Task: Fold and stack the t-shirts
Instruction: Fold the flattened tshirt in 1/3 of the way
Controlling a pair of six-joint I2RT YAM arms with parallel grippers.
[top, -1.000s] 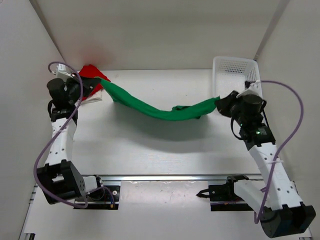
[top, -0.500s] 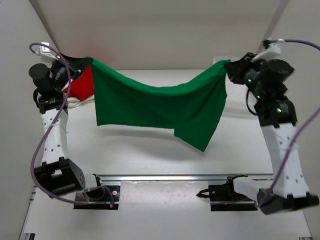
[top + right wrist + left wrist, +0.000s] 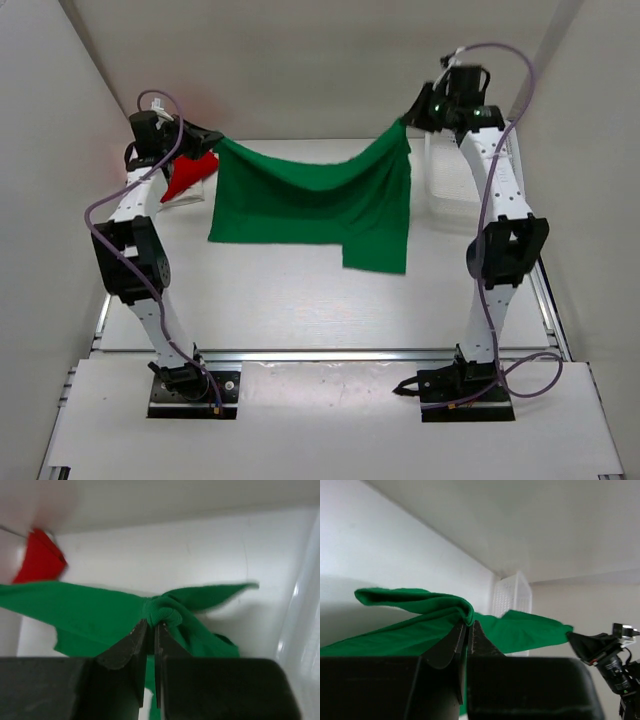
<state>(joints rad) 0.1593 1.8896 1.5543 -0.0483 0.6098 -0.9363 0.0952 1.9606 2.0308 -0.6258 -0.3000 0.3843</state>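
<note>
Top external view: the green t-shirt (image 3: 318, 200) hangs spread between the left hand (image 3: 214, 141) and the right hand (image 3: 404, 119), each pinched tight on a top corner. Best to lower both level and taut, laying the hem flat on the desk (image 3: 300, 300) beneath them.

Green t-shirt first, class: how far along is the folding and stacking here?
Done: the red t-shirt is folded and stacked on a white one. In hand: the green t-shirt hangs spread between the left gripper and right gripper, each pinching its top edge. Left: laying it down, folding it, and stacking it.
</note>
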